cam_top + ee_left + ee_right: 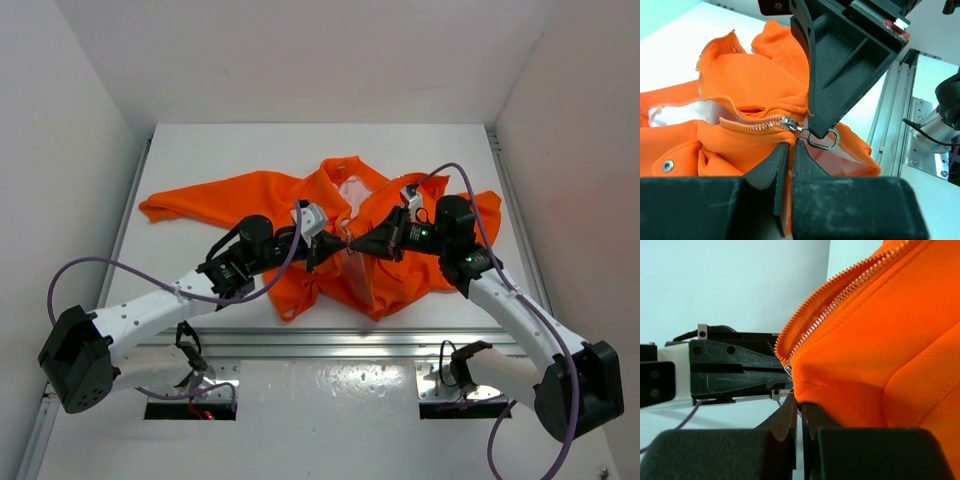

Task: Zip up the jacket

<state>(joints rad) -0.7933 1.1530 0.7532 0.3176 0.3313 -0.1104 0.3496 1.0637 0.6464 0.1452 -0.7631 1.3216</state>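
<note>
Pinching jacket [740, 75], both fingers [771, 172] closed

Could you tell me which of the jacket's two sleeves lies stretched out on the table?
The sleeve on the left in the top view: it runs out long and flat, while the other sleeve sits bunched at the right.

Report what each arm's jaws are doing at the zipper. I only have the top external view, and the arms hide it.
Observer: From the left wrist view, the left jaws are shut on a fold of the jacket, just below the slider.
Operator: Next, the right.
Observer: The right jaws are shut, with their tips at the slider's metal ring pull. I cannot tell whether they pinch it.
Operator: Give me the teeth.
Observer: The teeth look apart on the slider's side away from the ring pull.
</note>
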